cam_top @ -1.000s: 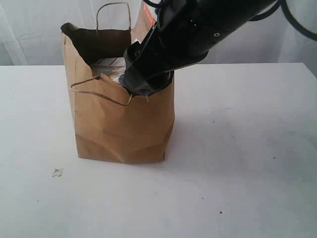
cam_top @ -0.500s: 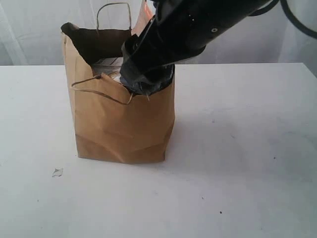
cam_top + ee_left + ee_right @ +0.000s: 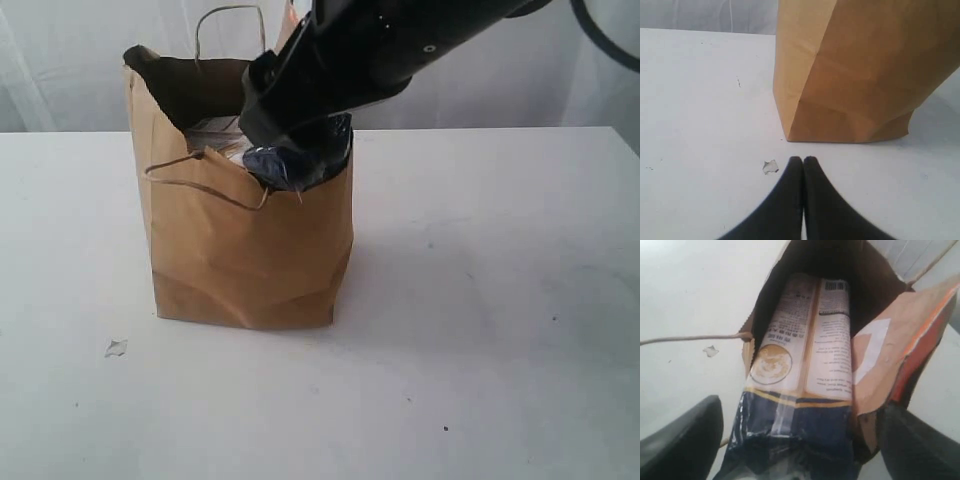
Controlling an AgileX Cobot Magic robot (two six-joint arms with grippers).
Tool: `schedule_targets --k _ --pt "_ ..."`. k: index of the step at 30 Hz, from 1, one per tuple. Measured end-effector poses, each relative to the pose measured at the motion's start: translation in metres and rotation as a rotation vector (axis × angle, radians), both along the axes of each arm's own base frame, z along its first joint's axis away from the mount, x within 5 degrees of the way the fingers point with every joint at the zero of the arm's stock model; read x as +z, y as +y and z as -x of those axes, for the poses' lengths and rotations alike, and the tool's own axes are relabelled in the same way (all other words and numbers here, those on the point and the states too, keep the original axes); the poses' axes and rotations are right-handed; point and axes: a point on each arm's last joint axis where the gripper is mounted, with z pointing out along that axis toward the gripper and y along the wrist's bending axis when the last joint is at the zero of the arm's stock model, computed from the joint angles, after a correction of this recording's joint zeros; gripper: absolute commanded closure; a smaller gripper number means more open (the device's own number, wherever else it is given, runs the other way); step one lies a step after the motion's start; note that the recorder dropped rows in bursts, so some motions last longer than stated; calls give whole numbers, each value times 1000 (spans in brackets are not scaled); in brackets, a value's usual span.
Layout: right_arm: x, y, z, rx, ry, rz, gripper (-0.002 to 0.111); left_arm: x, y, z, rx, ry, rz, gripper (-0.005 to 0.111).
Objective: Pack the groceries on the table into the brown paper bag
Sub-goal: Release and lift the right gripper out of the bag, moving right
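The brown paper bag (image 3: pixel 250 250) stands upright on the table (image 3: pixel 480 330). The spaghetti pack (image 3: pixel 800 365) leans inside it, its dark blue end (image 3: pixel 298 162) poking above the torn rim. The brown pouch with white square (image 3: pixel 875 350) stands in the bag beside the pack. My right gripper (image 3: pixel 800 412) hangs over the bag mouth, open, with a finger (image 3: pixel 685 440) on either side of the pack's end and not pressing it. My left gripper (image 3: pixel 803 160) is shut and empty, well above the table just in front of the bag's base (image 3: pixel 850 125). The other groceries are hidden.
A small white crumb (image 3: pixel 116 348) lies on the table in front of the bag, close to the left gripper's tips in the left wrist view (image 3: pixel 770 167). One cord handle (image 3: pixel 205 185) droops over the bag's front; the other (image 3: pixel 230 25) stands at the back. White curtains hang behind.
The right arm has drawn up and back from the bag mouth, uncovering more of the spaghetti pack's dark blue end. The bag has not moved.
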Motion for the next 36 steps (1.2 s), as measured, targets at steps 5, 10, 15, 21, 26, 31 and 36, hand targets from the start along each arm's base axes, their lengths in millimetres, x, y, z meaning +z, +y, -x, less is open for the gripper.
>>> schedule_targets --k 5,10,15,21,26,31,36 --pt "13 -2 1 -7 -75 -61 33 0 0 0 0 0 0 107" --pt "15 -3 2 -8 -86 -67 34 0 0 0 0 0 0 107" --pt "15 -3 1 -9 -92 -69 45 0 0 0 0 0 0 107" --pt "24 -7 6 -10 -118 -90 72 0 0 0 0 0 0 107" --pt "33 -14 15 -21 -141 -137 96 0 0 0 0 0 0 107" --pt "31 -25 26 -57 -153 -210 108 0 0 0 0 0 0 107" --pt "20 -37 39 -79 -161 -255 108 0 0 0 0 0 0 107"
